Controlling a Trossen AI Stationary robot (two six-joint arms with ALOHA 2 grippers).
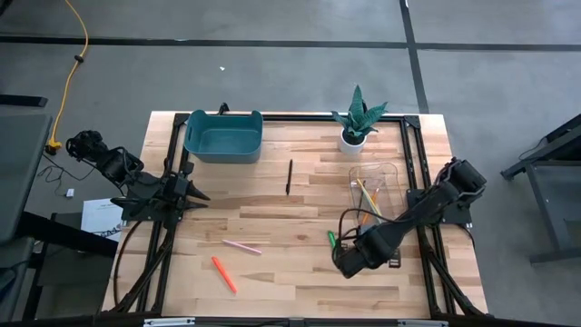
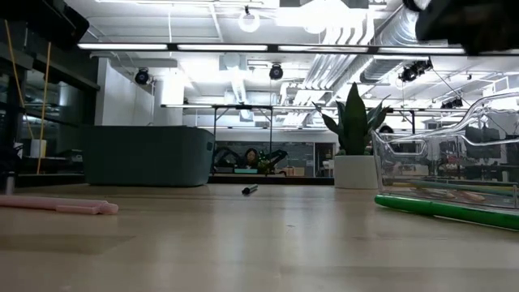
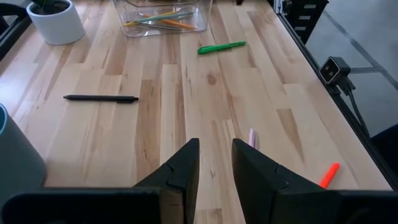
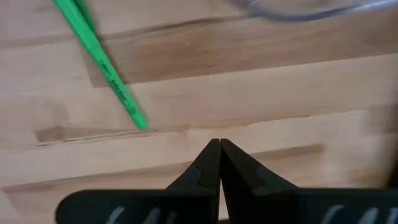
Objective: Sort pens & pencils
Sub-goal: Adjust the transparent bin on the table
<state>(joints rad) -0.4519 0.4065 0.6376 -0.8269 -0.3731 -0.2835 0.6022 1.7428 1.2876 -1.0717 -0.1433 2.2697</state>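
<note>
Standing at the table and reading it from the left: the left gripper point(image 1: 195, 194) waits at the left edge beside the teal bin point(image 1: 223, 135), its fingers a little apart and pinching nothing.

Near the front lies the red-orange pen point(image 1: 224, 274), slanted, and just beyond it the pale pink pen point(image 1: 242, 246), the two near each other but apart. Further back, toward the middle, the black pen point(image 1: 290, 176) lies alone, pointing almost straight away from the front edge. None of these is in a container yet.

Right of centre, the bright green pen point(image 1: 331, 240) rests flat on the wood just in front of the clear bin point(image 1: 378, 189). The right gripper point(image 1: 346, 264) hovers close beside that pen's near end, fingers pressed together and empty — not touching it, so far as the wrist view shows. Inside the clear bin lie slim pencils point(image 1: 367, 196); yellow and orange ones are plain, the others I cannot pick out with confidence.

On handling, my judgement is that the green pen is light, rigid and smooth-barrelled — likely to roll or skid if nudged. It should be taken across the barrel near its middle, with the fingers opened first.
</note>
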